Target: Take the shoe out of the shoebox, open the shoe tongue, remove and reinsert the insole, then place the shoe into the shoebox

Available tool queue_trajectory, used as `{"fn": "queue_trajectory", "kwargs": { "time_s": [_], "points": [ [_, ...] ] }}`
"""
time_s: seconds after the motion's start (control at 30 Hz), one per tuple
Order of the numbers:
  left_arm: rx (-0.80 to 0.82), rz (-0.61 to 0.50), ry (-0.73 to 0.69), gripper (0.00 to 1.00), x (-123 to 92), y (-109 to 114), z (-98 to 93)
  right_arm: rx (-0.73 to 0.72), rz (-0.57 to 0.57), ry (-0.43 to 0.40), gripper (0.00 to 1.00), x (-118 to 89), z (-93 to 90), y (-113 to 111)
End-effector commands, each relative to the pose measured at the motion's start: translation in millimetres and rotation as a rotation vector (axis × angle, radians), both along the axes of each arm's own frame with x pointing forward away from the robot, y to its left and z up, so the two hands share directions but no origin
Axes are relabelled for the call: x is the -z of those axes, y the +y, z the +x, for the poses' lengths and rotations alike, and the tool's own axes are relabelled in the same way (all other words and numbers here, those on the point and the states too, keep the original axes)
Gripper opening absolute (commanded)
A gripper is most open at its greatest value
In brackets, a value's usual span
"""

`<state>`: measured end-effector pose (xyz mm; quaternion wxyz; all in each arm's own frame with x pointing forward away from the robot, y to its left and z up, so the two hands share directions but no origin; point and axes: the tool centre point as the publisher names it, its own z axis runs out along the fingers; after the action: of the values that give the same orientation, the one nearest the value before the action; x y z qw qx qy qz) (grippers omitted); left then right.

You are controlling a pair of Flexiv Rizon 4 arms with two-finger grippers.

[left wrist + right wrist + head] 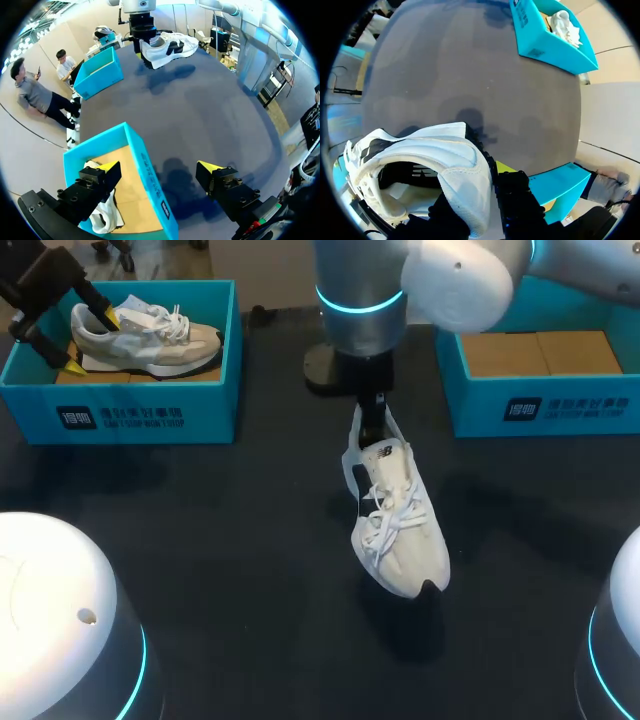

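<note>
Two shoes (400,540) (150,335), two shoeboxes (150,415) (540,405)

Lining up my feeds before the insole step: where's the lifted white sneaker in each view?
Head view: white sneaker mid-table, held by its heel in the right jaws.
Left wrist view: sneaker far ahead, across the table, in the air.
Right wrist view: sneaker's heel clamped in its own jaws.
Shared landmark: teal shoebox holding the other sneaker.
</note>
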<state>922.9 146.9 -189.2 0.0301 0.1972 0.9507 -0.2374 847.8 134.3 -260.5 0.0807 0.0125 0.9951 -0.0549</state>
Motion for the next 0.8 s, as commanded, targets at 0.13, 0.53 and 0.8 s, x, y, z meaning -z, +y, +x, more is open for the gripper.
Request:
{"fn": "queue_trajectory", "kwargs": {
  "time_s": [0.13, 0.53, 0.8],
  "points": [
    [0.001, 0.003, 0.001, 1.00, 0, 1, 0.3, 0.052, -0.023, -0.076, 0.00, -49, 14.8, -28],
    [0.001, 0.003, 0.001, 1.00, 0, 1, 0.3, 0.048, -0.057, -0.137, 0.00, -107, 69.6, -100],
    [0.001, 0.003, 0.001, 1.00, 0, 1, 0.3, 0.032, -0.020, -0.108, 0.00, -114, 99.7, -130]
  ]
}}
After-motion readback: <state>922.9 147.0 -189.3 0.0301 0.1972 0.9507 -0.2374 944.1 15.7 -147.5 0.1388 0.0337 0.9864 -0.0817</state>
